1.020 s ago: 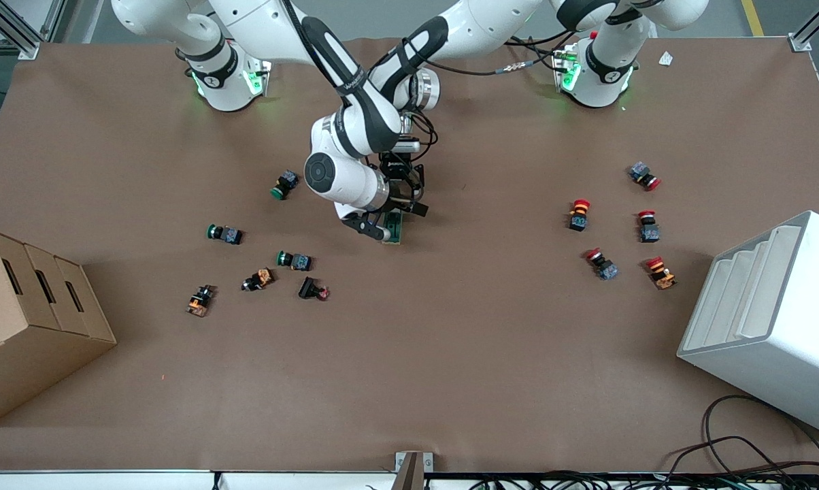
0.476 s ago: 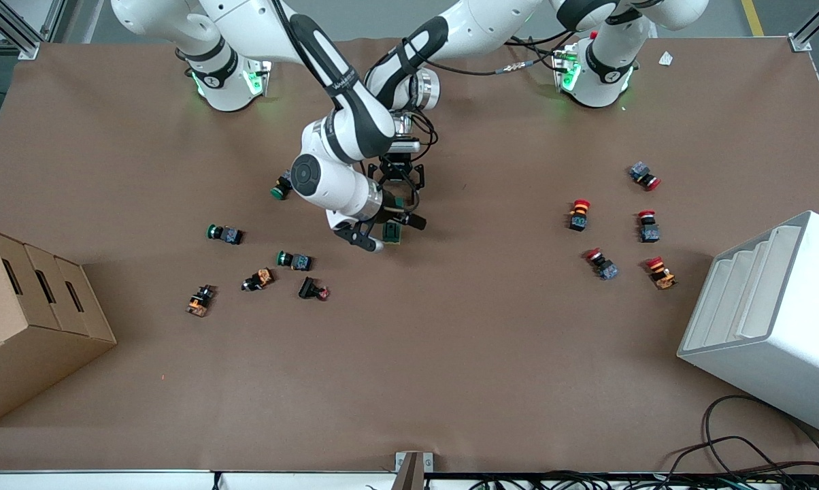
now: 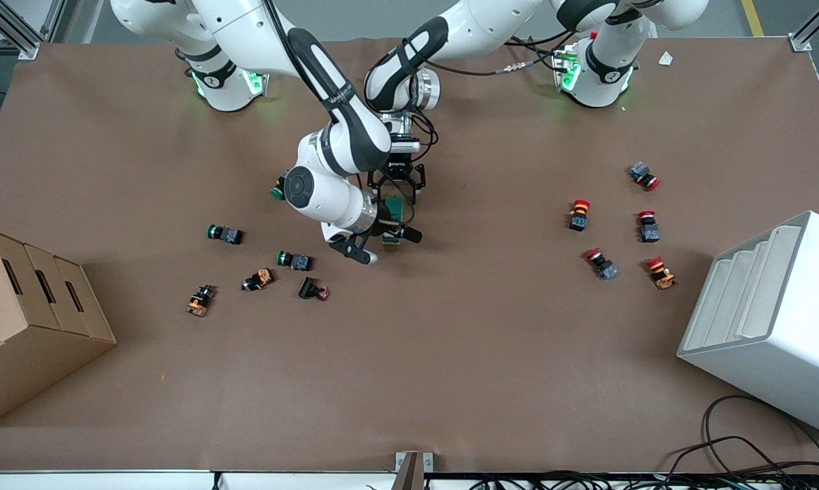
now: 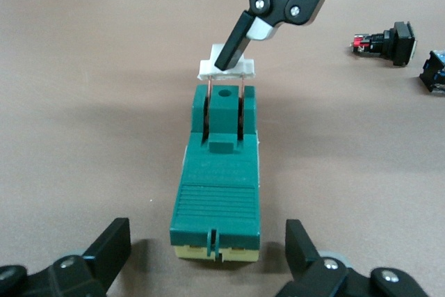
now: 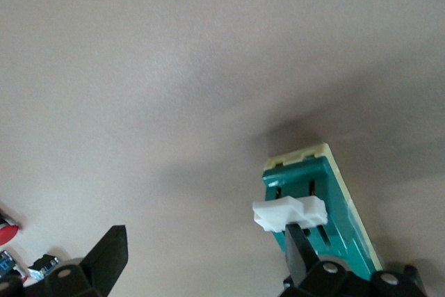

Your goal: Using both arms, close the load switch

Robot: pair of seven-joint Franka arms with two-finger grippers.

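Observation:
The load switch [image 3: 395,219] is a dark green block with a cream base, lying on the brown table near its middle. In the left wrist view the load switch [image 4: 218,179] has its white lever [image 4: 226,69] raised at one end. My left gripper [image 3: 397,194] is open, with its fingers [image 4: 106,254] on either side of the switch's other end, not touching it. My right gripper [image 3: 384,245] is open, and one of its fingers [image 5: 297,250] touches the white lever [image 5: 288,213]. That finger also shows in the left wrist view [image 4: 235,45].
Green, orange and black push buttons [image 3: 294,260] lie toward the right arm's end, beside a cardboard box [image 3: 28,320]. Red push buttons [image 3: 578,214] lie toward the left arm's end, near a white bin [image 3: 770,320]. Cables [image 3: 743,456] hang at the table's front edge.
My right arm has swung back toward its own end of the table, and its gripper has shifted toward the front camera, onto the lever end. The left gripper has hardly moved.

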